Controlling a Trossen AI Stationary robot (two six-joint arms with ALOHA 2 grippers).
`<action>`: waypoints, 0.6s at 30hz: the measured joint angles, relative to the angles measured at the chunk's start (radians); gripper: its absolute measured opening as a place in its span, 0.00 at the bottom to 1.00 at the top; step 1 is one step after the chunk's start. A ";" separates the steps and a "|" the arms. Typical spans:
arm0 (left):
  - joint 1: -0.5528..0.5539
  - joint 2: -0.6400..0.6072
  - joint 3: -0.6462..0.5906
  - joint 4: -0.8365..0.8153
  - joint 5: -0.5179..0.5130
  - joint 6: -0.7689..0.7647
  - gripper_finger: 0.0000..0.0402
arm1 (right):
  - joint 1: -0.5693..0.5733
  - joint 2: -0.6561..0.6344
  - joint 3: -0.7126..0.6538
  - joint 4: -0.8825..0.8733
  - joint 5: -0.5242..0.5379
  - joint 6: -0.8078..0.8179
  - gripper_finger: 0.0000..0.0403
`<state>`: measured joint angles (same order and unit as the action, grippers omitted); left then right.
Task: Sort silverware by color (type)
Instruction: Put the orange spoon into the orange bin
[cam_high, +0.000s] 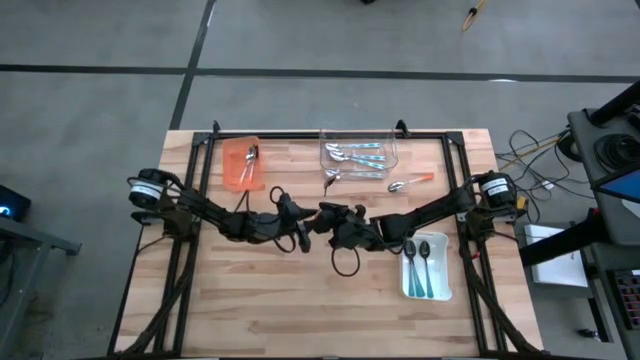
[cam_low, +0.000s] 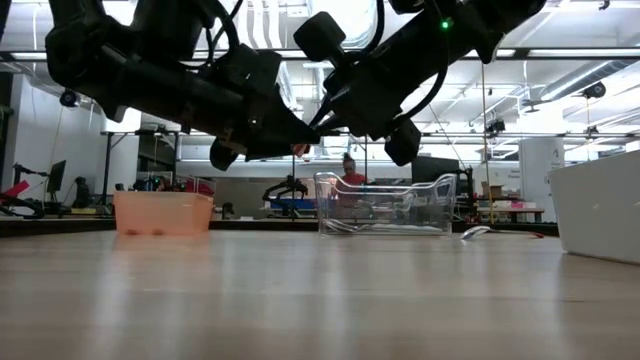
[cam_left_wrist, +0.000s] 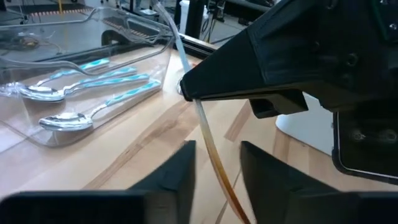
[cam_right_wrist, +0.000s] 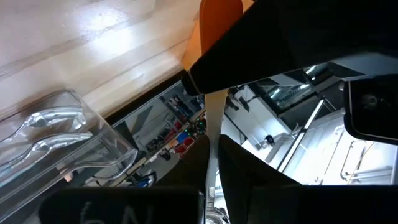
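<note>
The coming move turns on one orange-handled spoon (cam_left_wrist: 213, 152), held in the air between the two grippers. This happens over the middle of the table, on the arms' side of the clear tray (cam_high: 392, 150) and well apart from it. The right gripper (cam_left_wrist: 188, 93) is clamped on one end of the thin handle. The handle's long axis runs across those tips and into the gap of the left gripper (cam_left_wrist: 217, 148). So the spoon lies across the line joining the two arms and is equally near both.

The left gripper's fingers (cam_left_wrist: 180, 171) stand apart on either side of the handle. As far as the left wrist view shows, they have not closed on it. By my judgement this is a hand-over, with the left arm to take the spoon toward the orange tray (cam_high: 232, 172), which stands left of the clear tray.

- **Clear tray:** four teal-handled spoons (cam_left_wrist: 93, 93) lie inside it, side by side.
- **Just outside the clear tray:** no spoon lies on its arm side.
- **Right of that:** a single orange-handled spoon (cam_high: 410, 183) lies on the bare wood.
- **Orange tray:** it holds two spoons (cam_high: 250, 154).
- **White tray (cam_high: 445, 290):** it sits far to the right, beyond the right arm, and holds two teal-handled spoons (cam_high: 422, 262).

There are three trays and two arms, and only one spoon is in the air.
</note>
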<state>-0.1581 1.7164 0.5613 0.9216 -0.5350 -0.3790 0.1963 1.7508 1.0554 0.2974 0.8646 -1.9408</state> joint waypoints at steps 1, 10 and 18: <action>0.000 0.000 0.000 0.000 0.000 0.000 0.23 | 0.000 0.000 0.000 0.000 0.000 0.001 0.04; 0.001 0.000 -0.002 0.000 -0.017 -0.057 0.01 | 0.000 0.000 0.000 0.001 -0.008 0.027 0.04; 0.001 -0.006 -0.002 0.041 0.001 -0.127 0.00 | -0.005 -0.005 -0.001 0.033 -0.043 0.032 0.11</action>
<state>-0.1574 1.7103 0.5591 0.9623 -0.5342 -0.5056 0.1909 1.7454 1.0546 0.3300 0.8214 -1.9091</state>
